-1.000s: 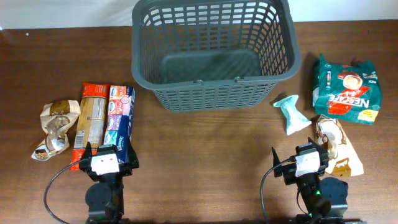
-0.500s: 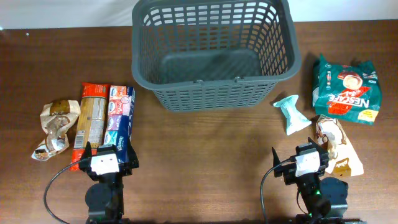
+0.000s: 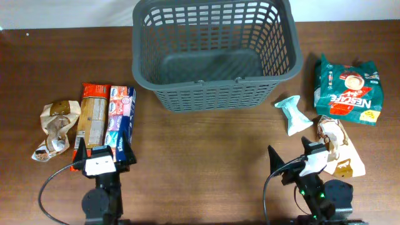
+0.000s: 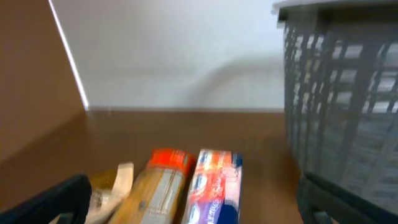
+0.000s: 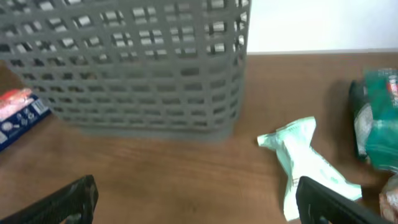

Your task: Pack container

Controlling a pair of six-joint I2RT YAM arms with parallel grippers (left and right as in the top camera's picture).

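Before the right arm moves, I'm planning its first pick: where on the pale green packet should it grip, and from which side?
Probably at its pinched middle, coming straight down. The pale green packet lies flat on the table, wide at both ends and narrower between, so the fingers can close across that waist. Both of its long sides look free.
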